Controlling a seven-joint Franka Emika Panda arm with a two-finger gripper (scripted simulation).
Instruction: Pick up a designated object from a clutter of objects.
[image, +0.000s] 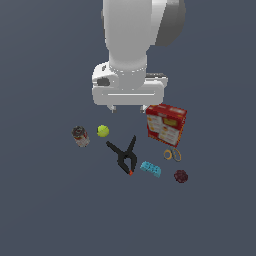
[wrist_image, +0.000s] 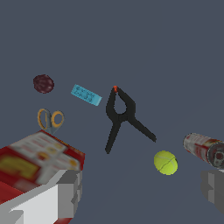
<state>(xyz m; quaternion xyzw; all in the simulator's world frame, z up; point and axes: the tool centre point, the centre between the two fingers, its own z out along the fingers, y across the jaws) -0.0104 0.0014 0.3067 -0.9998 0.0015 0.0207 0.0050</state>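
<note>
The yellow-green ball (image: 103, 131) lies on the dark floor between the small can (image: 80, 136) and the black spring clamp (image: 125, 154). In the wrist view the ball (wrist_image: 166, 162) sits between the two fingers, nearer the one beside the can (wrist_image: 204, 148). My gripper (image: 128, 108) hangs above the floor, farther back than the ball and to its right in the exterior view, with its jaws wide apart and nothing between them. It also shows in the wrist view (wrist_image: 140, 192), where one finger (wrist_image: 65, 192) overlaps the red-and-yellow box (wrist_image: 37, 162).
The red-and-yellow box (image: 166, 124) stands at the exterior view's right, close to the gripper. Yellow-handled scissors (image: 172, 155), a cyan toy brick (image: 150, 169) and a dark red berry (image: 181, 176) lie in front of the box.
</note>
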